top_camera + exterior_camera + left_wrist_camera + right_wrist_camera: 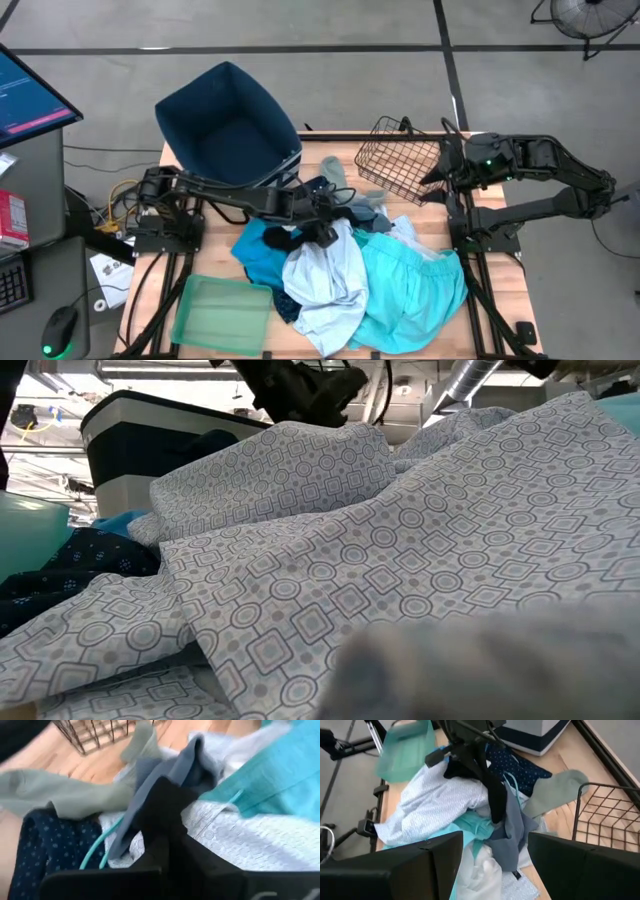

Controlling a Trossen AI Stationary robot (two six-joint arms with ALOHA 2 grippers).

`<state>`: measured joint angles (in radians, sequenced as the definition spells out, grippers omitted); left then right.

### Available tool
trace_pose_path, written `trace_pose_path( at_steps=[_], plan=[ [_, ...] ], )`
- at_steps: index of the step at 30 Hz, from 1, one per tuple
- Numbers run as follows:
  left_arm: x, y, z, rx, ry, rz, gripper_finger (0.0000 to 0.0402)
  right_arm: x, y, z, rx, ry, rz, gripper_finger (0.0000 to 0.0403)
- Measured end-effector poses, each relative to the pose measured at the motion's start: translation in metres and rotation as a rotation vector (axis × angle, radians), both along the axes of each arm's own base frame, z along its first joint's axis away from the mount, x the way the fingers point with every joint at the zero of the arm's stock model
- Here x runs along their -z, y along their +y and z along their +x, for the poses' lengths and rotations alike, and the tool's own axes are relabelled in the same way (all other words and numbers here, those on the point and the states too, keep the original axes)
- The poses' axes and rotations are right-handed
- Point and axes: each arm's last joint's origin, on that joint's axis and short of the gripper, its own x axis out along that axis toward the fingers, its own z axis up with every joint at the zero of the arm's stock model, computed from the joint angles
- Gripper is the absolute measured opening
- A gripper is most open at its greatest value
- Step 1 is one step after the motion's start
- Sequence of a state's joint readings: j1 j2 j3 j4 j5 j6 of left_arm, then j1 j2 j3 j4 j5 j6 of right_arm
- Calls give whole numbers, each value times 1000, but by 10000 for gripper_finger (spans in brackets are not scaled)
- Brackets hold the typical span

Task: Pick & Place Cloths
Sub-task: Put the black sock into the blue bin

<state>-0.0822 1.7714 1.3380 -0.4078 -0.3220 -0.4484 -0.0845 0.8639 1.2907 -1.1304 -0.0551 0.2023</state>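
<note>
left gripper (322, 232) has its jaws clamped on a black cloth (492, 790) hanging below them off the cloths (350, 275) pile, probably to peel one off, while right gripper (432, 172) waits, jaws apart, over the basket (395, 160).

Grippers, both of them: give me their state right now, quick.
Left gripper: shut on the black cloth, over the pile of cloths.
Right gripper: open, holding nothing, by the wire basket.
</note>
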Motion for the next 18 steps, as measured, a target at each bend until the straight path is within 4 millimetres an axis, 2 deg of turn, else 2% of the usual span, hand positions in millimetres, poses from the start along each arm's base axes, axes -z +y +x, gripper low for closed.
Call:
trace_pose_path(
  at_steps=[4, 7, 12, 18],
  plan=[
    [-17, -4, -5, 11, -63, -6, 2, -2, 0, 1, 21, -24, 23, 219],
    [-41, -12, -16, 19, -144, 1, 1, -3, 1, 4, 5, -43, 16, 219],
    [-97, -30, -50, 34, -331, 47, 0, -9, 5, 10, -44, -115, -5, 219],
    [-165, -55, -103, 87, -627, 154, 0, -14, 9, 16, -72, -187, -4, 219]
  ],
)
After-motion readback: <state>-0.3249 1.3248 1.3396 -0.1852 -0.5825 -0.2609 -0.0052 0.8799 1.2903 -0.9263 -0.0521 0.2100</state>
